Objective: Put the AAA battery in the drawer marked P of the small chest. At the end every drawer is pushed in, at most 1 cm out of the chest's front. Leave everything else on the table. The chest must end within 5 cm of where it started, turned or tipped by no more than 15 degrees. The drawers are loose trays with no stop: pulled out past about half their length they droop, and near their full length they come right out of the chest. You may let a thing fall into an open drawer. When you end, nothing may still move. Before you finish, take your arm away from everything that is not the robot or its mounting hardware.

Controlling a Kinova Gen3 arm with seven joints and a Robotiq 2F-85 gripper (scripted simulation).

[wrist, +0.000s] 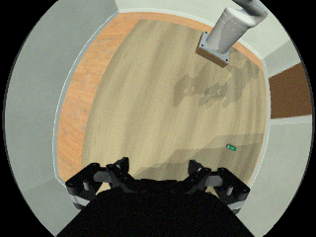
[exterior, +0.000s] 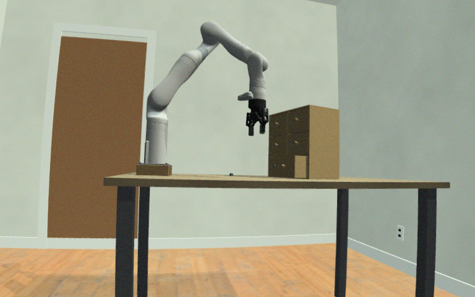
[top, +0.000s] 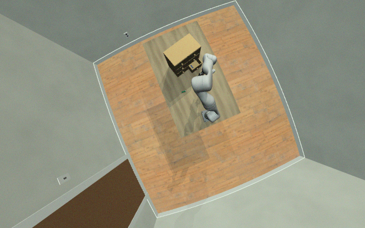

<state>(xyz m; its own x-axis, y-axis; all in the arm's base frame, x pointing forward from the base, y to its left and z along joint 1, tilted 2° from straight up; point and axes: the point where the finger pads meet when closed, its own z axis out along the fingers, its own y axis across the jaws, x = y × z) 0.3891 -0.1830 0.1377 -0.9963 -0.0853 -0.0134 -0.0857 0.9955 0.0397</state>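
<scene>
The small chest (top: 183, 49) (exterior: 323, 142) stands upright on the table. One bottom-row drawer (top: 197, 69) (exterior: 300, 166) is pulled partly out; the other drawers look pushed in. No drawer letters are readable. A small blue cylinder (top: 191, 66) lies inside the open drawer. A small green cylinder (top: 183, 91) (wrist: 231, 147) with a light end lies on the table; in the exterior view it is a small dark spot (exterior: 231, 174). I cannot tell for certain which cylinder is the AAA battery. My gripper (exterior: 256, 133) (wrist: 158, 166) is open and empty, pointing down in front of the chest, well above the table.
The table (top: 225, 104) (exterior: 206, 180) (wrist: 148, 89) carries the arm's base (top: 205, 116) (exterior: 154, 169) (wrist: 212, 55) at the end away from the chest. The arm hides part of the table in the top view. The chest's upper drawer knobs stick out close beside the gripper.
</scene>
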